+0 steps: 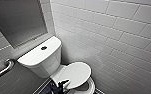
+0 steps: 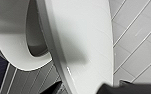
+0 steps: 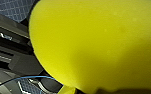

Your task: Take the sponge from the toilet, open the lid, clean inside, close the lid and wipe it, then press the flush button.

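**A:** Where is the sponge?

**B:** The bright yellow soft sponge (image 3: 96, 42) is off the toilet. It sits close against the right wrist camera, with the robot's own parts behind it. I judge the right gripper's jaws are closed on it, though the sponge hides them.

**A:** Why hold it there?

**B:** Probably to keep it clear while the other arm deals with the white oval plastic lid (image 1: 74, 72).

**A:** And the lid?

**B:** It is tilted partway up on the white glossy ceramic toilet (image 1: 56, 68). The left wrist view shows a gap between its rim and the white seat ring (image 2: 11, 47). The left gripper (image 1: 62, 84) is at the lid's near edge, close to the hinge, where lifting takes more effort. I cannot tell whether its jaws pinch the rim or sit open beneath it.

**A:** The flush?

**B:** The small round dark flush button (image 1: 43, 48) is on the toilet's flat top, well apart from that gripper.
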Robot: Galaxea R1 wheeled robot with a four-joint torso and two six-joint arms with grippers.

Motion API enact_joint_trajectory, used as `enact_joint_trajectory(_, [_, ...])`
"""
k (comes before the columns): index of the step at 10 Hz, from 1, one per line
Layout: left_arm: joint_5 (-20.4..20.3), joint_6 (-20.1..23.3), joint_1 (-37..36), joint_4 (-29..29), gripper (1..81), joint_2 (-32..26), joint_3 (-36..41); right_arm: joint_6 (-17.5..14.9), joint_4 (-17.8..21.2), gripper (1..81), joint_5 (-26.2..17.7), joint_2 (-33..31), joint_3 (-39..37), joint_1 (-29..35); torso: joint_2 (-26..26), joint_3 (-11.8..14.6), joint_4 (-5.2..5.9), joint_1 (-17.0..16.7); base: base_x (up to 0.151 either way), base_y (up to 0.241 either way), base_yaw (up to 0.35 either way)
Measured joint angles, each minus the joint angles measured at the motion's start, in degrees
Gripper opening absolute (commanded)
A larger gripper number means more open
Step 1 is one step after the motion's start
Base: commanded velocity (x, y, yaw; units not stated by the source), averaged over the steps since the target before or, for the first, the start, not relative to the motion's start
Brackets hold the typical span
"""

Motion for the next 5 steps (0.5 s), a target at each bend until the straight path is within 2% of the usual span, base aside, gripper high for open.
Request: enact_joint_trajectory(5, [-0.5,-0.1,-0.6,0.5,81.1,-1.3,0.7,0.0,0.0,1.0,0.0,0.0,0.0,-0.2,0.0,0.0,0.0,0.0,0.0,0.0,0.0])
